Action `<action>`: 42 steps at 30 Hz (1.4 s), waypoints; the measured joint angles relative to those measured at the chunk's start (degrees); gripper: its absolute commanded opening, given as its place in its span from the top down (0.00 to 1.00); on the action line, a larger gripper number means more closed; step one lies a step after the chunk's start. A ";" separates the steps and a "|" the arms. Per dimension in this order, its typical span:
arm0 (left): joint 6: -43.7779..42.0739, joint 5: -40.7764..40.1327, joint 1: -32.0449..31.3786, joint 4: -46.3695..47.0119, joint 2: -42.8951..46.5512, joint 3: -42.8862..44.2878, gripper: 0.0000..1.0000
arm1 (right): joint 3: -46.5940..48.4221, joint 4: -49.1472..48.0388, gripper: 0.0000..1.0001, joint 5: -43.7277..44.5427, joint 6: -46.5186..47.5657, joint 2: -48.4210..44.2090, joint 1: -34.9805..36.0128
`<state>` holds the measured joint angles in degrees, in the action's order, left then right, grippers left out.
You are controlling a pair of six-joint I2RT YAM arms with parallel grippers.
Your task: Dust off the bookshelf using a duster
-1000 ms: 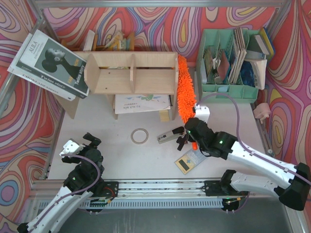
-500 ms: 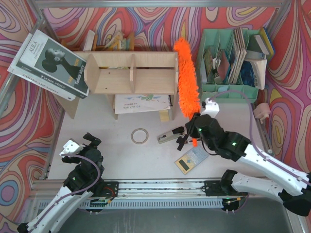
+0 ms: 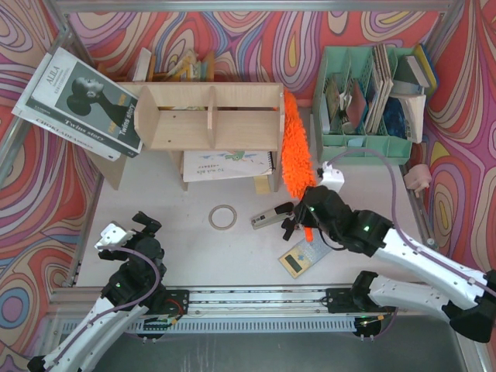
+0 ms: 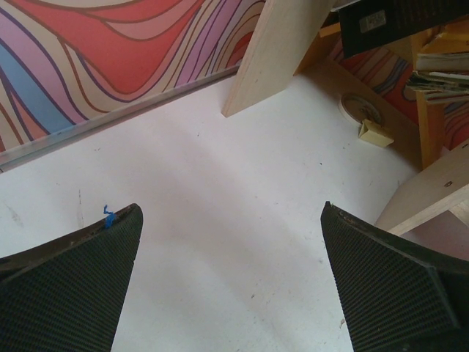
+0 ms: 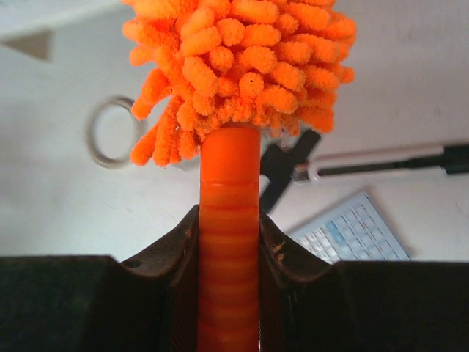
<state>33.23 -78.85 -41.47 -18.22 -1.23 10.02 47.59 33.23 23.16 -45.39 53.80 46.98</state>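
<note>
The light plywood bookshelf [image 3: 209, 116] stands at the back middle of the table. The orange fluffy duster [image 3: 295, 147] lies along the shelf's right side panel, its head against that panel. My right gripper [image 3: 308, 221] is shut on the duster's orange handle [image 5: 229, 220], just below the shaggy head [image 5: 242, 66]. My left gripper [image 3: 128, 232] hovers near the table's front left, open, with only bare white table between its black ridged fingers [image 4: 69, 286].
A mint-green file organizer [image 3: 368, 93] with papers stands at the back right. A ring [image 3: 223, 216], a black-and-white tool [image 3: 271, 215] and a calculator [image 3: 304, 256] lie in front of the shelf. Books [image 3: 81, 101] lean at the back left. A notebook [image 3: 226, 165] sits under the shelf.
The duster swung up and away from the shelf's right side, then came back down against it. My right gripper shifted slightly with it. The left arm stayed still.
</note>
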 measured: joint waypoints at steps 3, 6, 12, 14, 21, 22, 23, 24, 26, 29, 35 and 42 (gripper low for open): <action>-0.07 0.02 0.02 0.22 0.00 0.00 0.02 | 5.14 -0.37 1.00 1.29 1.25 -0.90 0.20; -0.07 0.00 0.02 0.33 0.00 0.00 0.01 | 7.13 -1.66 1.00 2.32 2.08 -2.23 0.61; -0.07 0.04 0.00 0.35 0.00 0.00 0.01 | 2.32 -3.08 1.00 2.29 0.07 -2.38 2.12; -0.09 0.07 0.02 0.37 0.00 0.00 0.01 | -0.79 -3.08 1.00 2.36 -1.66 -1.51 3.30; -0.09 0.20 0.02 0.37 0.00 -0.02 0.02 | -5.70 -2.21 1.00 4.63 -7.43 4.35 8.37; -0.09 0.20 0.02 0.37 0.00 -0.02 0.01 | -5.73 -2.10 1.00 4.94 -7.85 4.79 8.63; -0.09 0.20 0.02 0.37 0.00 -0.02 0.01 | -5.70 -2.10 1.00 5.31 -8.07 4.85 8.74; -0.09 0.20 0.02 0.37 0.00 -0.02 0.01 | -5.55 -1.86 1.00 5.75 -8.04 4.79 8.85; -0.09 0.20 0.02 0.37 0.00 -0.02 0.02 | -4.42 -0.96 1.00 6.64 -7.65 4.52 8.98; -0.09 0.20 0.02 0.37 0.00 -0.02 0.02 | -1.25 1.36 1.00 7.85 -6.23 3.61 8.98; -0.28 0.22 0.02 0.42 -0.02 -0.02 0.01 | 3.87 1.99 1.00 11.13 -3.45 0.07 9.35; -0.48 0.22 0.02 1.27 -1.64 -0.02 0.02 | -0.11 -0.15 1.00 10.95 -3.26 -1.70 9.60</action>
<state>32.75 -78.63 -41.45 -16.95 -2.87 10.00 47.48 33.08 34.11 -48.64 52.10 56.58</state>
